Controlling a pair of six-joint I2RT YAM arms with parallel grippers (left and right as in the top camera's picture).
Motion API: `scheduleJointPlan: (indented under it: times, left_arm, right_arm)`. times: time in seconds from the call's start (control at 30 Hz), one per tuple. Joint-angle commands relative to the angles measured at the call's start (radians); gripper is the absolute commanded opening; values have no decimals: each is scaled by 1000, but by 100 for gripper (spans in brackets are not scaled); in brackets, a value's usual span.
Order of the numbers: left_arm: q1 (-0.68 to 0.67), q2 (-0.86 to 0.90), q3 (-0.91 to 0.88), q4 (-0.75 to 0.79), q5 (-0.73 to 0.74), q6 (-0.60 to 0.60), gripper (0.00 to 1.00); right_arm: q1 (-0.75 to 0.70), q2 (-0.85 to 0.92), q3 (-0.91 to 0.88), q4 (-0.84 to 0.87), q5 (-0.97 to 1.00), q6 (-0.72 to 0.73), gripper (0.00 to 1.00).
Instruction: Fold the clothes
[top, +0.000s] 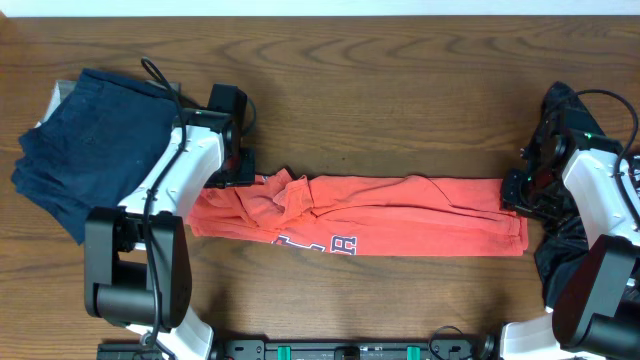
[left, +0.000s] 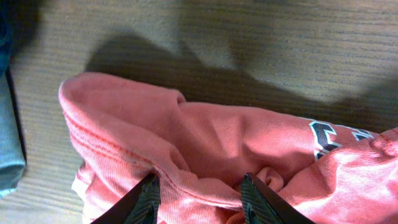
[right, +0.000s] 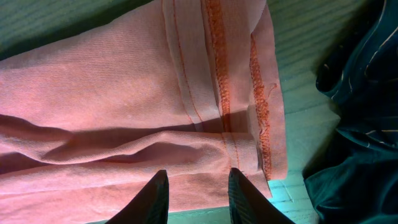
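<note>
Lettering first: I am reading white-and-dark block lettering (top: 318, 243) on the coral-red T-shirt (top: 400, 215), but the fold is cutting it off. One character is looking like an R, and the word as a whole cannot be read. A fragment of the same print is showing in the left wrist view (left: 326, 138).

The shirt, a soft ribbed knit, is lying as a long narrow strip across the middle of the wood-grain table (top: 400, 90), with its left end rumpled and its right end flat, showing a double-stitched hem.

The left gripper (top: 235, 180) is hovering part open just above a bunched ridge of the shirt's left end. The right gripper (top: 512, 195) is hovering part open above the shirt just inside the hem (right: 199, 194).

A stack of navy-blue garments (top: 85, 150) is sitting just left of the left gripper, near the table's left edge. A black shiny garment (top: 565, 245) is lying crumpled just beside the hem (right: 360, 93). Bare wood is stretching along the far side of the strip.
</note>
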Motion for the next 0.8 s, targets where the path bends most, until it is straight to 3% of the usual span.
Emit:
scheduleJointPlan:
  times: [0.0,0.1,0.17,0.27,0.5,0.77]
  left_arm:
    - [6,-33,10,-21,-7,-56,43]
    - [6,-26,-10,-10,-7,-103,40]
    - [6,-22,-26,51,-7,-107,19]
    - [6,-21,-26,141,-6,-98,8]
    - [43,-25,10,299,4,-83,8]
    - [119,-20,0,276,4,-111,10]
  right_arm:
    - [-8,5,-6,2,4,-14,31]
    - [-8,5,-6,2,4,-14,31]
    - [-8,5,-6,2,4,-14,30]
    - [-8,5,-6,1,3,-14,31]
    - [-8,5,-6,-6,4,-14,31]
    - [-8,4,-6,-5,4,-14,31]
